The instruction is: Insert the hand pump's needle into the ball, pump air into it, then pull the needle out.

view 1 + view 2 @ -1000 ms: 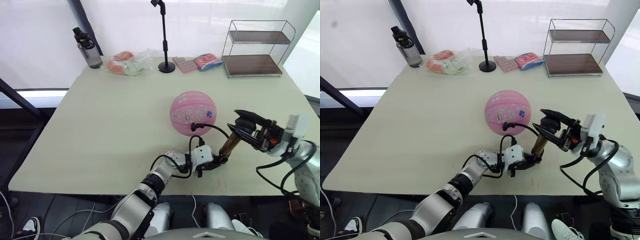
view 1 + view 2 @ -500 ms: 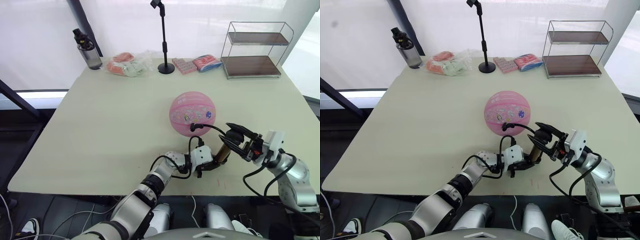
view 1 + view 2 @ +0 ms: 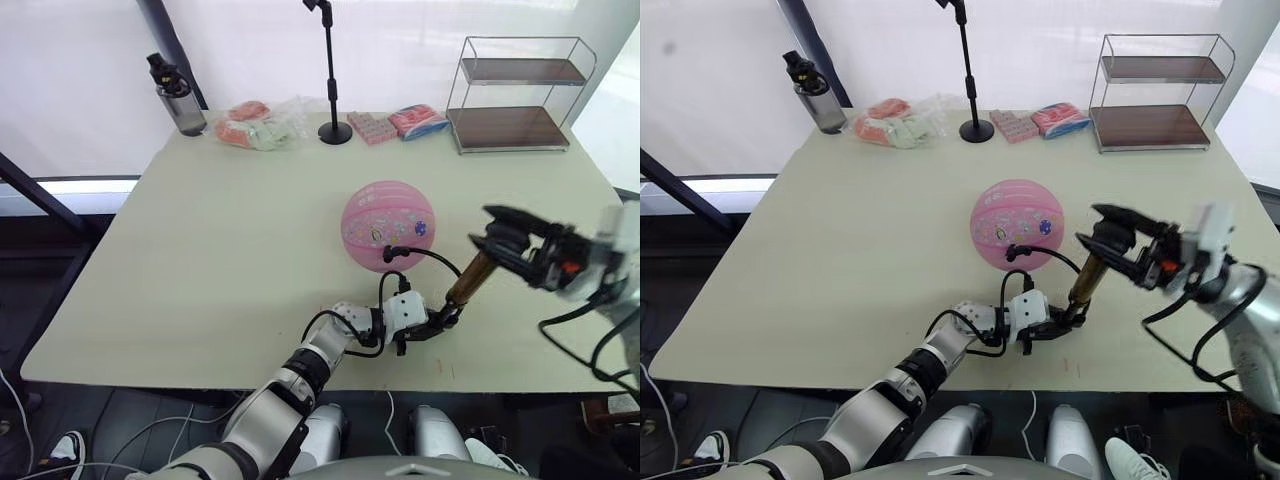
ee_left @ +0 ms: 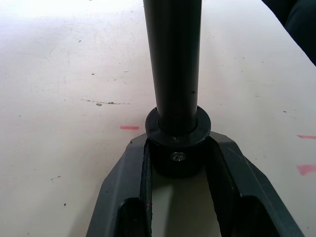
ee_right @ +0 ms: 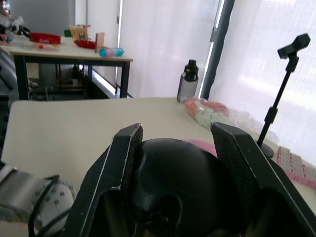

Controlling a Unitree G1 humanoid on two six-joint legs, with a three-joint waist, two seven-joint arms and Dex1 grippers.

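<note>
Left gripper (image 4: 177,163) clamping hand pump (image 3: 466,282) base against table (image 3: 200,260), steadying it; right gripper (image 3: 503,236) gripping T-handle up top — working pump stroke. Ball (image 3: 388,226) sitting just beyond, hose (image 3: 425,254) running to it — needle too small to see.

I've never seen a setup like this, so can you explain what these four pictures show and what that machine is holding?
It is a two-armed humanoid robot at a table. Two pictures look down from its head; the other two come from cameras on its wrists. The left end effector clamps the base of a hand pump against the table, and the right end effector grips the pump's handle at the top. A thin black hose runs from the pump to a pink ball. At the far edge stand a water bottle, some packets, a small stand and a wire shelf.
</note>
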